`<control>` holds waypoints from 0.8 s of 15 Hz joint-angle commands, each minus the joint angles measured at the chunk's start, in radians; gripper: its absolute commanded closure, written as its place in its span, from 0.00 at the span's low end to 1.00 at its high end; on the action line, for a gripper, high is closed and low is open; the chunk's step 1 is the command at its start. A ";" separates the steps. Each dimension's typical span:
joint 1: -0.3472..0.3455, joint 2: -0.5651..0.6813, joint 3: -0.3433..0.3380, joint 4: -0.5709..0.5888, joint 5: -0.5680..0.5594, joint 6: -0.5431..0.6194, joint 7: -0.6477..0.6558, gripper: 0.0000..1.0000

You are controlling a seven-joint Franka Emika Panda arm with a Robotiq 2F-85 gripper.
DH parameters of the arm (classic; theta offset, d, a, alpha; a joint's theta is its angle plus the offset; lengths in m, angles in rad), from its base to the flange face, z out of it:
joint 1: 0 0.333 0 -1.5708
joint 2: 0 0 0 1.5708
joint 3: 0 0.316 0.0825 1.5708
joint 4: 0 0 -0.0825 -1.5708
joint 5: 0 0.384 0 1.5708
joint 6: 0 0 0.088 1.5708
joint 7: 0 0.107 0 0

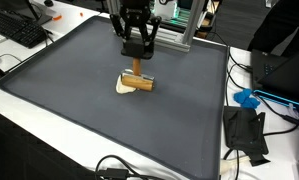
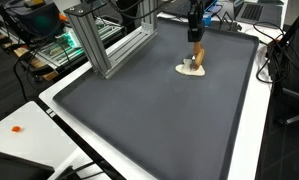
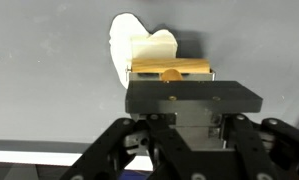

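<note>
The Robotiq gripper point(image 1: 137, 52) stood upright with its fingers pinched on a wooden roller point(image 3: 170, 68). The roller's lower end rested on a cream flat piece point(image 3: 139, 45). Both lay on the dark grey mat point(image 1: 79, 110), in the half nearer the aluminium frame point(image 2: 109, 45), away from the mat's edges.

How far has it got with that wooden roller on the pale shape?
Done, by the look of it: the end effector is down at the wooden roller and shut on it. In hand: the grip itself. The roller sits on or just above the cream flat piece on the dark mat; I cannot tell which. Left: nothing is carried away yet, and both are away from the mat's edges.
</note>
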 commanded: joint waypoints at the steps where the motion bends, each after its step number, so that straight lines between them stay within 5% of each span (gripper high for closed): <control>1: 0.003 0.048 -0.001 0.000 0.006 -0.005 -0.002 0.77; 12: 0.000 0.064 0.008 -0.007 0.031 0.097 -0.018 0.77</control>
